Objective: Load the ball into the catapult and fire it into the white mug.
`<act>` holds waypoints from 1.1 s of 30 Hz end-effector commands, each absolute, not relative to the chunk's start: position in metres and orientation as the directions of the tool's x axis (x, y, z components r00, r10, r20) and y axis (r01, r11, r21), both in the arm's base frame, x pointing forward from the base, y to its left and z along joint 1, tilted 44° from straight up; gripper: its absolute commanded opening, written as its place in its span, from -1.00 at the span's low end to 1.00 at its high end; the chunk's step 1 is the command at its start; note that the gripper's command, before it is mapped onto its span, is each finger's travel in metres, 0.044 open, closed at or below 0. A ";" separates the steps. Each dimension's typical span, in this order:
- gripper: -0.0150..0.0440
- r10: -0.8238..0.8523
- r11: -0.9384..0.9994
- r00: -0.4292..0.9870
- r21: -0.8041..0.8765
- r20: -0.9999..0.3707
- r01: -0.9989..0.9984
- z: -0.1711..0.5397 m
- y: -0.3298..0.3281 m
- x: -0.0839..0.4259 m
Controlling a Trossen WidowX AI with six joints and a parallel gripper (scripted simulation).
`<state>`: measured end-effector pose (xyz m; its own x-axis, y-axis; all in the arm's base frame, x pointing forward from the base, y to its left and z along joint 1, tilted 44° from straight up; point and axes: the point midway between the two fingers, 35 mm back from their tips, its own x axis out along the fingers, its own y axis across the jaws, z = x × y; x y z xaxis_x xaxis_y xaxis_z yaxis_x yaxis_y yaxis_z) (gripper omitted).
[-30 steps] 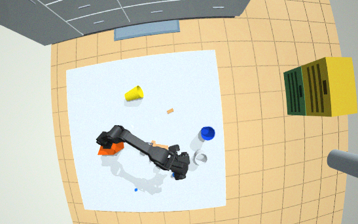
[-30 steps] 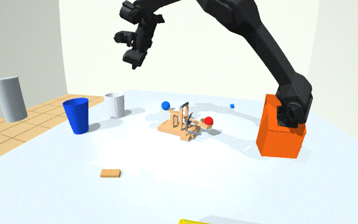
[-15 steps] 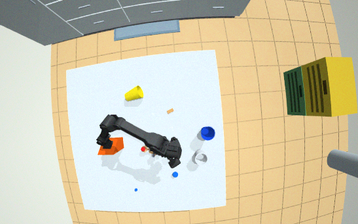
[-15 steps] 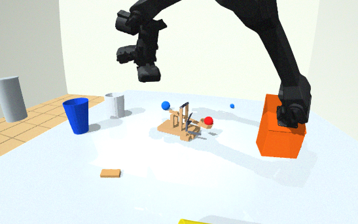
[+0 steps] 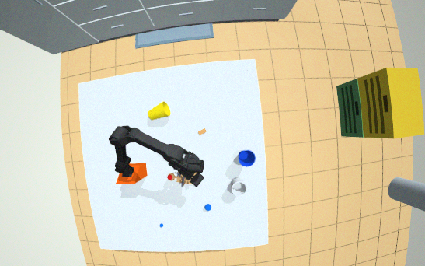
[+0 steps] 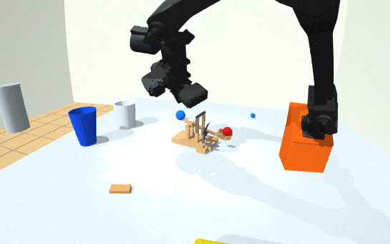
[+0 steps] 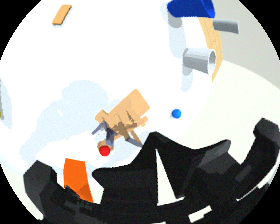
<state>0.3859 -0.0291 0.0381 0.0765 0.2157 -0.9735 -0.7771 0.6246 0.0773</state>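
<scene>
The wooden catapult (image 5: 177,179) (image 6: 182,139) (image 7: 136,102) stands near the middle of the table, its front end facing roughly the side with the mugs; exact aim is hard to tell. The red ball (image 5: 169,176) (image 6: 227,131) (image 7: 105,150) rests in the cup of its throwing arm, at the end nearer the orange base. The white mug (image 5: 238,190) (image 6: 125,115) (image 7: 196,60) stands upright beyond the catapult's front. My gripper (image 6: 178,97) (image 7: 156,138) is shut and empty, held above the catapult. In the top view it hides part of the catapult.
A blue cup (image 5: 246,158) (image 6: 83,126) (image 7: 188,7) stands beside the white mug. A larger blue ball (image 5: 207,207) (image 6: 180,115) (image 7: 176,114) and a smaller one (image 5: 161,225) (image 6: 252,115) lie at one side. A wooden block (image 5: 202,131) (image 6: 120,188) (image 7: 62,15) and a tipped yellow cup (image 5: 158,111) lie opposite.
</scene>
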 end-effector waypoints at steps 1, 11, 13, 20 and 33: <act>-0.49 0.176 0.536 0.022 0.077 -0.984 -0.841 0.036 -0.021 0.361; -0.49 0.062 0.271 -0.088 0.102 -0.994 -0.957 0.034 -0.006 0.298; -0.49 0.037 0.213 -0.108 0.113 -0.993 -0.970 0.034 -0.005 0.285; -0.49 -0.008 0.112 -0.140 0.138 -0.990 -0.984 0.033 -0.003 0.263; -0.49 -0.007 0.112 -0.139 0.138 -0.990 -0.984 0.021 0.008 0.265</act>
